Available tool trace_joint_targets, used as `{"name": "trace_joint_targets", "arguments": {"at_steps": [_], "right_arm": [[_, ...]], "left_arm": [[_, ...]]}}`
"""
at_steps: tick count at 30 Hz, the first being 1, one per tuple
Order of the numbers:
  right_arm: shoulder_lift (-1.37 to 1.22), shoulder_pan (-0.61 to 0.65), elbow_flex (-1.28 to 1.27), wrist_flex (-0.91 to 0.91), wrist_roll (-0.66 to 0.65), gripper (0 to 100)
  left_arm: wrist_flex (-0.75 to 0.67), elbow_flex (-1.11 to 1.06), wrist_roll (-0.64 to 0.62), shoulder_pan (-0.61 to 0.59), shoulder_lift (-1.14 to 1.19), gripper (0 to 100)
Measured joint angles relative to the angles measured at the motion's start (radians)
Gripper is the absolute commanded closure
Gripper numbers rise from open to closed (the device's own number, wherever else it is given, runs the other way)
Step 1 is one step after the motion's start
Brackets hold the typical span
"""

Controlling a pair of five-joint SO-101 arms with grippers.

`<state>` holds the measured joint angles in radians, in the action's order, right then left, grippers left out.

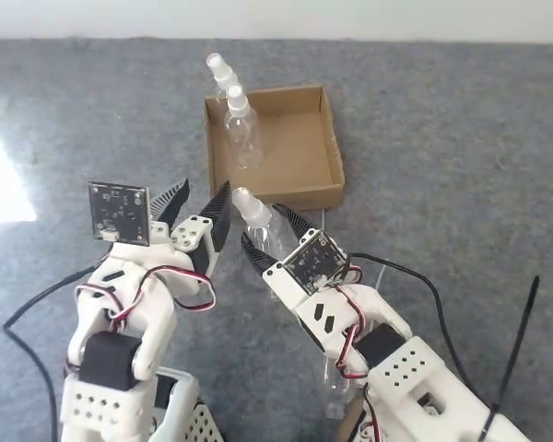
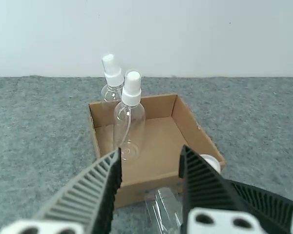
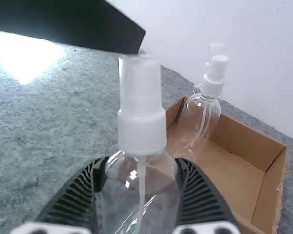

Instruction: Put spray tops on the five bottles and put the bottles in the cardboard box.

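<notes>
one capped bottle (image 3: 139, 190) is sitting upright, clamped by its body between the right gripper (image 1: 263, 230) fingers, just short of the cardboard box (image 1: 332, 138). as a judgement, the carry is calling for a firm grip, the base clearing the near wall, and a set-down on bare floor beside the standing bottle (image 1: 242, 129) without knocking it. another capped bottle (image 1: 218, 67) is standing at the far corner; inside or behind, cannot tell. the left gripper (image 1: 205, 191) is hovering alongside, fingers spread wide, holding nothing.
</notes>
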<state>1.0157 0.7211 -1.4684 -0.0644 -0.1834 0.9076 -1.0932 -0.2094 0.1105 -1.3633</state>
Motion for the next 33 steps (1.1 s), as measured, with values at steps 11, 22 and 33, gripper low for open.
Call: {"name": "trace_joint_targets", "arguments": {"at_steps": [11,22,33], "right_arm": [[0.000,0.000,0.002,0.000,0.002,99.1],[0.000,0.000,0.002,0.000,0.002,99.1],[0.005,0.002,0.005,0.000,0.002,99.1]], "left_arm": [[0.011,-0.012,-0.028,-0.117,-0.071,82],[0.029,-0.164,-0.044,-0.147,-0.431,82],[-0.092,-0.219,-0.044,-0.129,-0.367,82]]}}
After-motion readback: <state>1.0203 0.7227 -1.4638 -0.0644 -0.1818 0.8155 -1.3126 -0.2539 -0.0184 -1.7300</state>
